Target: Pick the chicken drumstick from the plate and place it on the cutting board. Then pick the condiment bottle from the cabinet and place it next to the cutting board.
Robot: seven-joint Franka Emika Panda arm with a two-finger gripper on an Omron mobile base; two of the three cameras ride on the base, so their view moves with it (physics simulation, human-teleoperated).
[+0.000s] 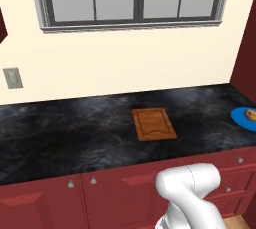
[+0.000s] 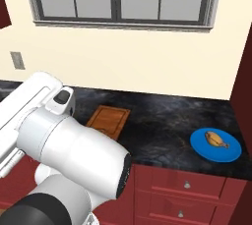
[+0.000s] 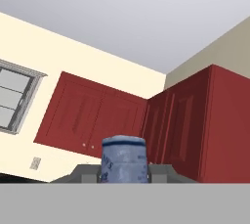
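Right up close, a small blue-grey jar [image 3: 124, 157] with a lid, pinched tight between the two dark tips of the gripper [image 3: 124, 175], nearly closed around it (red wall cupboards [image 3: 93, 115] behind). Down on the dark counter [image 1: 75, 128], the chicken drumstick [image 2: 215, 139] lying on the plate [image 2: 199, 148], far to the right, well apart from the cutting board [image 1: 153, 124]

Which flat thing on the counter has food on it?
The round blue plate: the chicken drumstick lies on it. The wooden cutting board is bare.
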